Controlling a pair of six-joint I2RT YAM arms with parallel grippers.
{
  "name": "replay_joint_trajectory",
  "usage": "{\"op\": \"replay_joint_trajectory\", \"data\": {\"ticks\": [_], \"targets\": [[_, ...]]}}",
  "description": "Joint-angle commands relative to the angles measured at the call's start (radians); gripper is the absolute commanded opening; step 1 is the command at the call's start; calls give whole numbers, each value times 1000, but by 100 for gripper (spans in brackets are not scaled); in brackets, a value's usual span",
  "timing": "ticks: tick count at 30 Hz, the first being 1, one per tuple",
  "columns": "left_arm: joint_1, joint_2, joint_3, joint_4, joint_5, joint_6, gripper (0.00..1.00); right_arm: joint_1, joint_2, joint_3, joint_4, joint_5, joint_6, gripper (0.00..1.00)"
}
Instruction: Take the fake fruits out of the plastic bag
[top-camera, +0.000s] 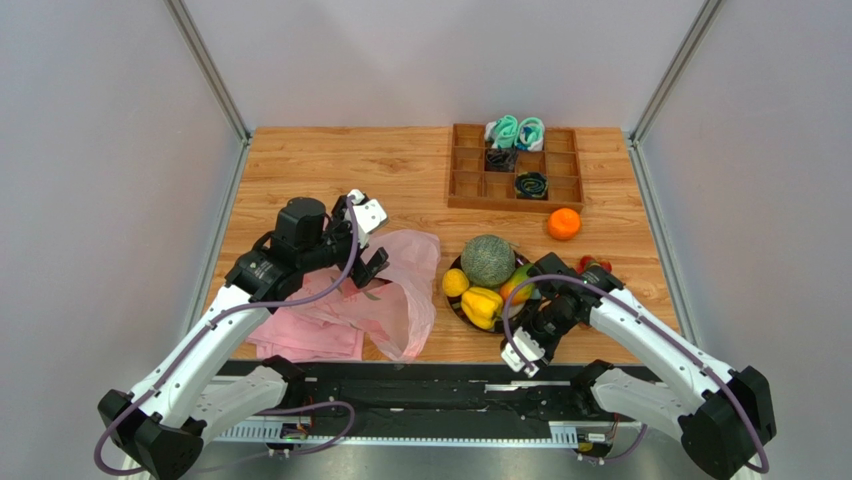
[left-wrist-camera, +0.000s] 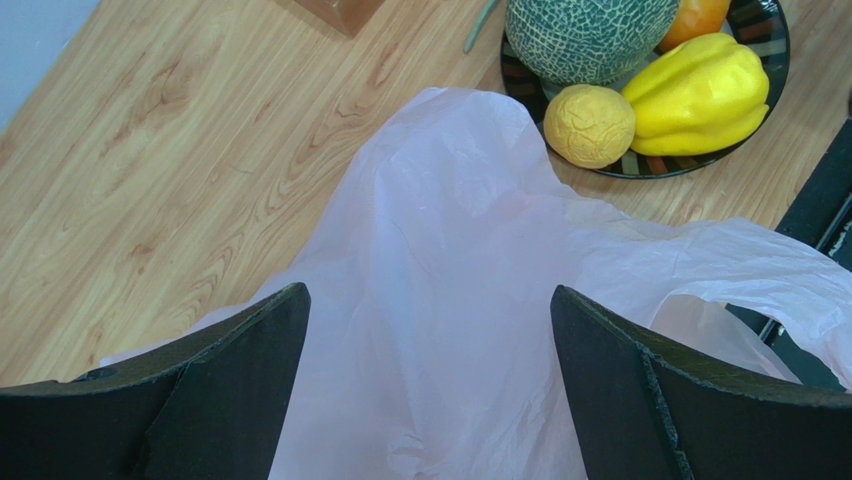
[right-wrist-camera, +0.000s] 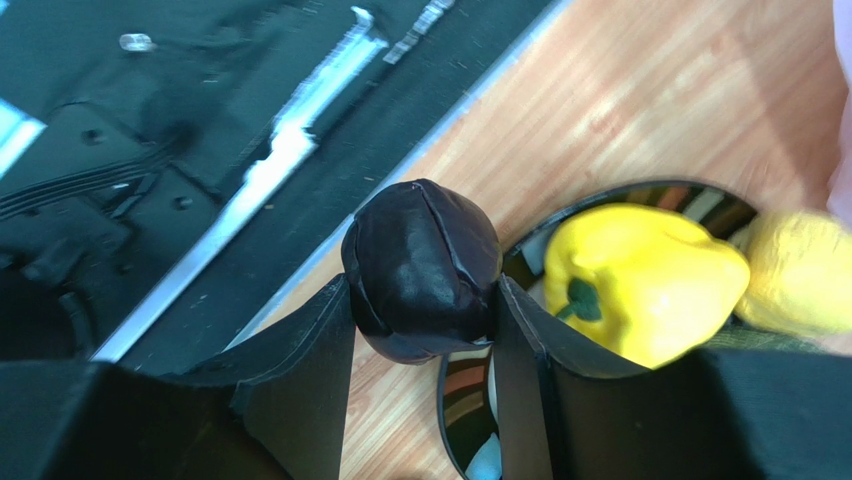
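Note:
The translucent pink plastic bag (top-camera: 400, 290) lies slack on the table. My left gripper (top-camera: 365, 243) hovers open just above it, and the bag (left-wrist-camera: 450, 300) fills the space between its fingers (left-wrist-camera: 428, 300) without being pinched. A dark striped plate (top-camera: 458, 312) holds the netted melon (top-camera: 487, 260), the lemon (top-camera: 455, 282) and the yellow lobed piece (top-camera: 482, 305). My right gripper (top-camera: 538, 320) is shut on a dark purple fruit (right-wrist-camera: 420, 270) at the plate's near rim (right-wrist-camera: 460, 400). An orange (top-camera: 564, 223) and red berries (top-camera: 595, 265) lie on the table.
A wooden compartment tray (top-camera: 515, 168) with teal and black items stands at the back. A folded pink cloth (top-camera: 305, 338) lies under the bag at the near left. The black rail (top-camera: 430, 385) runs along the table's near edge, close to my right gripper.

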Motion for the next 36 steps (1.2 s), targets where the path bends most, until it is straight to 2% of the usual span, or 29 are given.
{"op": "replay_joint_trajectory", "data": {"ticks": [1,4,13,15,22,25,31,33,34,36], "targets": [[10,20,43,24,27,18,99,7,100,28,225,20,210,35],[16,29,41,32,42,3,99,6,135,57,236,36,239,31],[36,47,65,39,57,3,99,-13,140,33,271,106,229,33],[38,52,78,36,59,5,99,-13,154,18,300,126,229,37],[38,67,95,33,100,-3,99,-13,113,-44,394,166,267,84],[38,60,89,35,103,-6,99,-13,50,-42,371,174,312,88],[38,43,69,46,111,-8,99,-16,-117,85,225,186,416,88],[38,41,64,68,100,-15,99,-39,-144,115,295,221,469,88],[38,41,59,75,94,-28,99,-56,-139,122,350,268,594,88],[38,47,58,96,81,-43,99,-132,-96,161,484,307,724,88]]}}
